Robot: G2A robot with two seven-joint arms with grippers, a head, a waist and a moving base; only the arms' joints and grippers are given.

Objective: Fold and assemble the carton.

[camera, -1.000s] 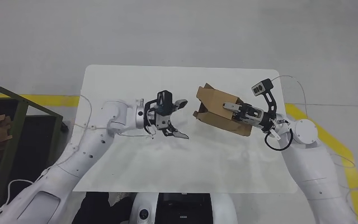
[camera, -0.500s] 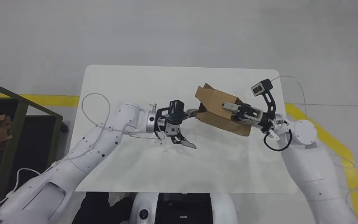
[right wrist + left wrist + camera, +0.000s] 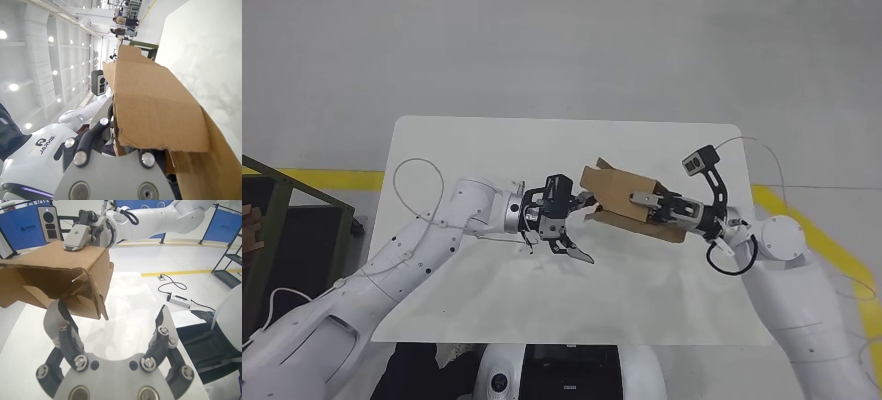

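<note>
A brown carton (image 3: 627, 198) is held off the white table (image 3: 472, 150), right of centre, lying on its side with its open, ragged-flapped end facing my left arm. My right gripper (image 3: 656, 202) is shut on the carton's upper wall; one of its fingers (image 3: 74, 240) presses on top of the carton (image 3: 56, 275). My left gripper (image 3: 577, 230) is open at the carton's open end. One of its fingertips (image 3: 57, 311) is just under the loose flaps, the other (image 3: 163, 321) stands apart over bare table. The carton (image 3: 155, 113) hides my right fingertips in the right wrist view.
A dark green bin (image 3: 282, 220) stands on the floor off the table's left edge. A power brick with cable (image 3: 178, 299) lies on the floor beyond the table. Bare tabletop lies to the left and front of the carton.
My left gripper has moved right across the table up to the carton's open end, staying open. The right arm has shifted the carton a little toward it and levelled it.
</note>
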